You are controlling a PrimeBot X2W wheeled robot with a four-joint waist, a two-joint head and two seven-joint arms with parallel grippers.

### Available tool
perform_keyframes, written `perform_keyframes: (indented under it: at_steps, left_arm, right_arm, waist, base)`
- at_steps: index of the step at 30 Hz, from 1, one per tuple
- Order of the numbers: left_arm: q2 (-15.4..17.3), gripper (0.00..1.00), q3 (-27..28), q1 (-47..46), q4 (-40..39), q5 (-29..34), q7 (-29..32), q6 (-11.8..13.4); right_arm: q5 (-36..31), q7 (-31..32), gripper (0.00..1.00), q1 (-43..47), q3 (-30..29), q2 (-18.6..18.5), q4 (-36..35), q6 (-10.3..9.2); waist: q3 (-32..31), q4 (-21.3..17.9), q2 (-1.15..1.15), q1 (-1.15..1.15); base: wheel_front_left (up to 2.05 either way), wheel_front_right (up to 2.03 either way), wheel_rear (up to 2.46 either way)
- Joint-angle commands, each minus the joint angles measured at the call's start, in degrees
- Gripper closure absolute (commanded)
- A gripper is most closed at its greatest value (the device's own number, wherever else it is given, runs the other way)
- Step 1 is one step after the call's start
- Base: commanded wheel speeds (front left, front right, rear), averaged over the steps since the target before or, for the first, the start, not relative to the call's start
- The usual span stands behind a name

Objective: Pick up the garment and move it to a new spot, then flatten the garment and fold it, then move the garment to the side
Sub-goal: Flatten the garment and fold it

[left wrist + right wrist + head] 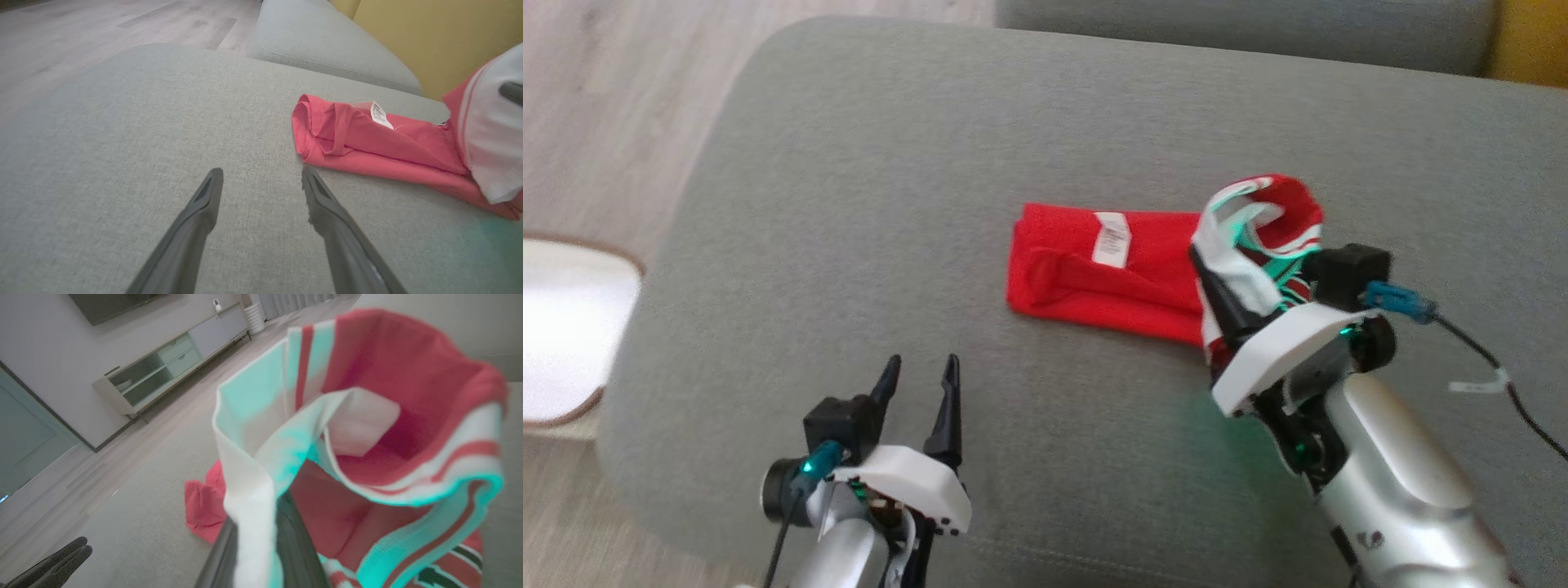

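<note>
From the head camera, the red garment [1094, 278] lies on the grey sofa cushion [849, 163], right of the middle. Its long axis runs across the view. The folded end points to the robot's left and the striped end to its right. A white label [1112, 238] sits on the upper edge. The right gripper [1213, 286] has its fingers pressed together on the striped end and holds it raised off the cushion, while the rest of the cloth rests flat. The left gripper [923, 363] hangs over bare cushion near the front edge, fingers spread, well apart from the garment and touching nothing.

In the left wrist view, the two spread fingers point across the cushion, and the tip of one is just beside the garment's folded end. The cloth stretches away to the right, where its white and red edge rises. Pale wooden floor [102, 24] lies beyond the sofa.

In the right wrist view, a white strip of the hem is pinched between the two dark fingers. The striped band curls open above them, and the red body trails down onto the cushion. A low cabinet [171, 363] stands against the far wall.
</note>
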Motion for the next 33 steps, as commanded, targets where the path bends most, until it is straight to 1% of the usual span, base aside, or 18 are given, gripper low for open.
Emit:
perform_keyframes:
  at_steps: [1,8,12,13,14,15,18,23,29,33]
  left_arm:
    - [0.4,0.0,1.1,-0.9,-1.5,-0.3,-0.7,-0.1]
    - [0.4,0.0,-1.5,-0.5,-1.8,-1.5,-0.7,0.4]
    - [0.4,0.0,-2.3,-0.4,-1.8,-1.9,-0.7,0.7]
    - [0.4,0.0,-2.4,-0.3,-1.9,-2.0,-0.7,0.7]
    - [0.4,0.0,-2.4,-0.3,-2.0,-2.0,-0.7,0.8]
    - [0.4,0.0,-2.5,-0.3,-2.1,-2.0,-0.7,1.0]
    - [0.4,0.0,-2.3,-0.4,-2.5,-1.8,-0.7,1.3]
    - [0.4,0.0,-1.5,-0.9,-3.1,-1.1,-0.7,1.6]
    - [0.4,0.0,0.4,-1.6,-3.6,0.6,-0.7,1.7]
    - [0.4,0.0,1.7,-2.0,-4.1,2.1,-0.7,1.8]
  right_arm:
    - [-0.4,0.0,1.0,-2.5,1.3,1.0,-1.3,0.39]
    - [-1.9,-1.0,1.0,-7.3,1.9,3.3,4.8,0.39]
    - [-3.1,-2.0,1.0,-9.8,1.5,4.1,9.7,0.39]
    - [-3.7,-2.2,0.64,-10.3,1.3,4.3,11.1,0.39]
    - [-4.2,-3.0,0.05,-10.9,0.9,4.4,12.1,0.39]
    - [-4.8,-3.9,0.0,-11.3,0.6,4.5,13.0,0.39]
    - [-6.0,-7.6,0.0,-12.0,-1.0,4.9,15.1,0.39]
    - [-8.3,-14.2,0.0,-11.8,-5.3,5.0,17.2,0.39]
    - [-12.4,-16.5,0.0,-9.7,-13.1,4.5,17.6,0.39]
    - [-16.8,-16.7,0.0,-7.2,-18.7,4.1,15.0,0.39]
  waist:
    - [0.4,2.9,0.0,0.0]
    - [1.3,9.0,0.0,0.0]
    - [1.5,11.2,0.0,0.0]
    - [1.5,11.3,0.0,0.0]
    - [1.5,11.4,0.0,0.0]
    - [1.6,11.5,0.0,0.0]
    - [1.5,10.6,0.0,0.0]
    - [1.2,7.1,0.0,0.0]
    - [0.9,1.7,0.0,0.0]
    - [0.9,-1.5,0.0,0.0]
  base:
    - [0.0,0.0,0.0]
    - [0.0,0.0,0.0]
    - [0.0,0.0,0.0]
    - [0.0,0.0,0.0]
    - [0.0,0.0,0.0]
    - [0.0,0.0,0.0]
    - [0.0,0.0,0.0]
    - [0.0,0.0,0.0]
    - [0.0,0.0,0.0]
    - [0.0,0.0,0.0]
